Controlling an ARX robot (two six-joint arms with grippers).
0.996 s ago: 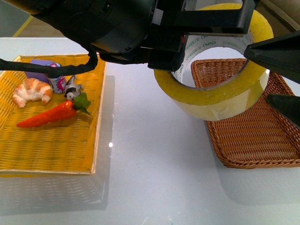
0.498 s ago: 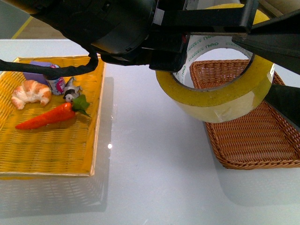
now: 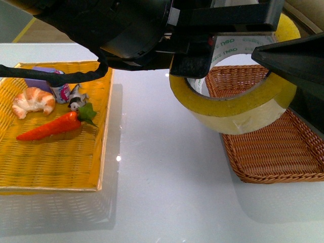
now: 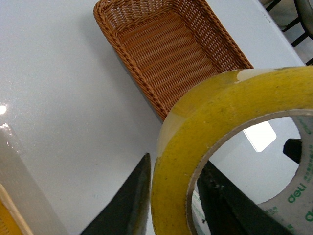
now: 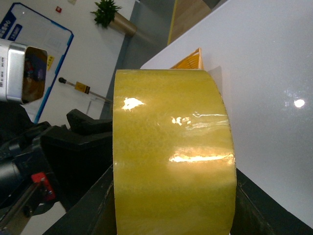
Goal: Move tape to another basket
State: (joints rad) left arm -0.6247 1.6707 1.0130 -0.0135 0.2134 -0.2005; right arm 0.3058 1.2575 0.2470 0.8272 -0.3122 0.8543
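The tape (image 3: 233,109), a wide yellowish roll with a white printed core, hangs in the air close to the front camera, over the far left corner of the brown wicker basket (image 3: 283,152). My left gripper (image 3: 195,61) is opening at its left rim, one finger inside the core and one outside. My right gripper (image 3: 288,76) is shut on its right side. In the left wrist view the tape (image 4: 205,147) sits between the fingers (image 4: 124,205), with the empty basket (image 4: 171,49) beyond. In the right wrist view the tape (image 5: 171,161) fills the middle.
A bright yellow flat tray (image 3: 50,157) lies at the left with a croissant (image 3: 34,99), a toy carrot (image 3: 53,125), a purple item (image 3: 48,76) and a small figure (image 3: 77,96). White tabletop (image 3: 162,177) lies between the tray and the basket.
The tape has tilted and shifted slightly right toward the basket. My right gripper's fingers have closed onto its right side. The left arm has barely moved.
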